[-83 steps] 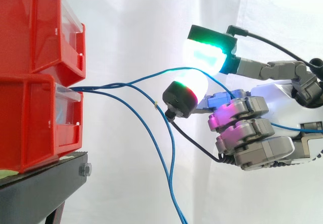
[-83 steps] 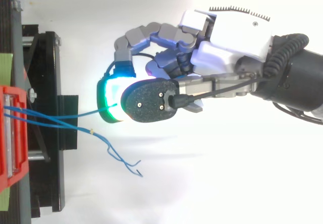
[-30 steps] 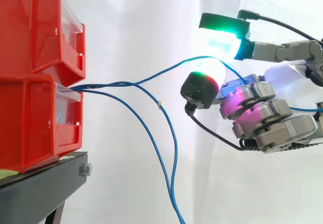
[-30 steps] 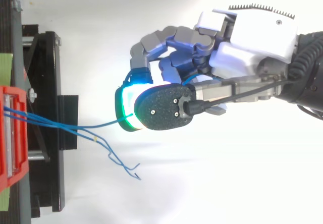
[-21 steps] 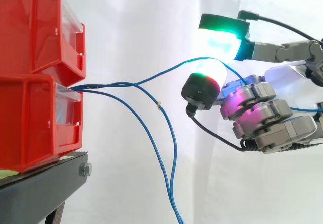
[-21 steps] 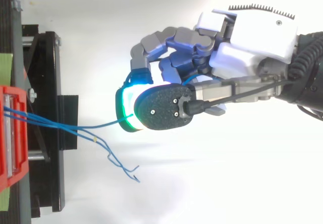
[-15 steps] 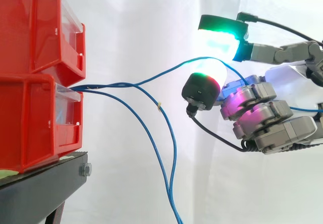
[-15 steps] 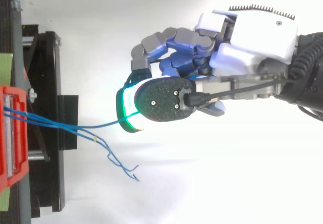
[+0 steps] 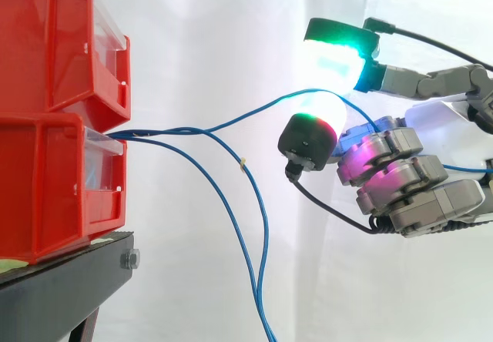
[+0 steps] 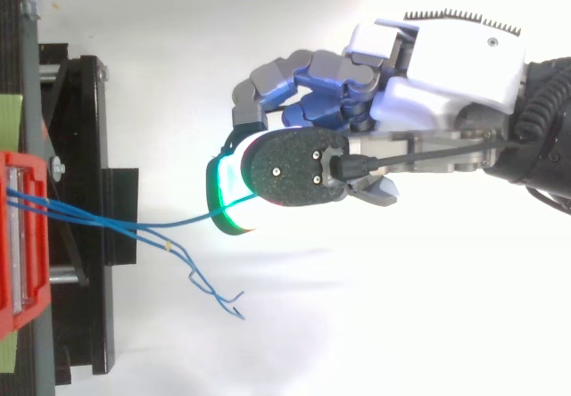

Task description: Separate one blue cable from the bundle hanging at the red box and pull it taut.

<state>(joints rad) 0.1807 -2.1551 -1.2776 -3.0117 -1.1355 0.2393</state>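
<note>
The robot hand (image 9: 400,180) has one blue cable (image 9: 269,104) pinched between its two glowing pads (image 9: 333,65), or at least it looks that way from the side view. That cable runs in a soft arc back to the lower red box (image 9: 54,180), not tight. The other blue cables (image 9: 265,226) droop well below it.

I see red bins (image 9: 54,126) of shiny, smooth plastic, with clear strips (image 9: 104,145) of see-through plastic on their fronts. The stand (image 9: 62,288) under them looks like dull black metal, with a shiny metal bolt (image 9: 129,259). The curtain (image 9: 231,18) is soft white cloth. The blue cable (image 9: 254,115) has a smooth plastic skin. The hand (image 10: 446,66) is smooth white and grey plastic, and the back of one of its pads (image 10: 294,169) is rough, speckled black.
</note>
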